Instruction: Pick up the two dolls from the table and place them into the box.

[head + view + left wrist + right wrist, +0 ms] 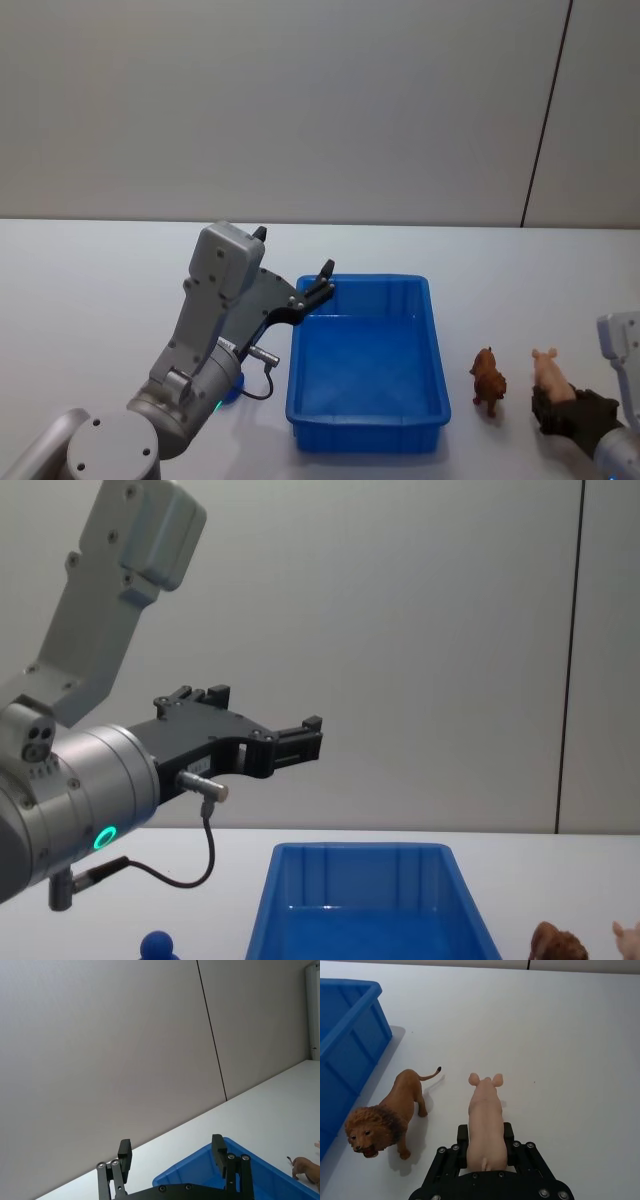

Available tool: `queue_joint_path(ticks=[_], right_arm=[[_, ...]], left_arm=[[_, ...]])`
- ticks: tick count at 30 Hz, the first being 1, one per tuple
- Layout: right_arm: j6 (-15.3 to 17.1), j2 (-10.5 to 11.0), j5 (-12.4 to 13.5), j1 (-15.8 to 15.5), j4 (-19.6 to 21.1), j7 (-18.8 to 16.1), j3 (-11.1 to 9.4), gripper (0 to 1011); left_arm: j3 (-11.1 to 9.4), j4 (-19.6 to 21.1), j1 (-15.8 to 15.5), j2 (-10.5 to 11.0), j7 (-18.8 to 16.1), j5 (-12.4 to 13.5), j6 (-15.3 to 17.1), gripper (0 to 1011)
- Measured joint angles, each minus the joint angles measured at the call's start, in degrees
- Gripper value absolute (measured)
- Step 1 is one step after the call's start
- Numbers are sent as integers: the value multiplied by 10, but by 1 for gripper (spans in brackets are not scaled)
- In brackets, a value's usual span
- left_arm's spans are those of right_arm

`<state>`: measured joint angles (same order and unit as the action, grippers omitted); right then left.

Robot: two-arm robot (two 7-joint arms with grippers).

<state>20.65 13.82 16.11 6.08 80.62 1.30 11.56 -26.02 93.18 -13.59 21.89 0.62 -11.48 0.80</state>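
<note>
On the desk [100, 280] right of the blue box [365, 415], the right pincer [485, 1132] is clamped on the flanks of the pink pig doll [484, 1110]. The brown lion doll [390, 1115] stands just beside the pig, on its box side. The left pincer [171, 1144] hangs raised near the box's far left corner, fingers apart. The blue doll [158, 945] sits left of the box.

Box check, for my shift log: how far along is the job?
Done: nothing; the box is empty. In hand: the right gripper straddles the pink pig on the table. Remaining: the lion and a small blue toy also sit outside it; left gripper hovers open.
</note>
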Motion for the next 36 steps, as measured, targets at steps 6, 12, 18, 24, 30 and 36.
queue_joint_path(ticks=[6,12,18,24,30,36], right_arm=[[-13,1,2,-4,9,-1,-3,379],[-36,2,-2,-8,23,-3,-4,379],[-62,3,-14,-9,42,-12,-4,378],[-79,2,-26,-7,62,-30,-1,379],[-88,-2,-40,1,83,-63,5,379],[-85,-10,-56,14,94,-100,15,379]], left_arm=[[0,0,0,0,0,0,0,1001],[0,0,0,0,0,0,0,1001],[0,0,0,0,0,0,0,1001],[0,0,0,0,0,0,0,1001],[0,0,0,0,0,0,0,1001],[0,0,0,0,0,0,0,1001]])
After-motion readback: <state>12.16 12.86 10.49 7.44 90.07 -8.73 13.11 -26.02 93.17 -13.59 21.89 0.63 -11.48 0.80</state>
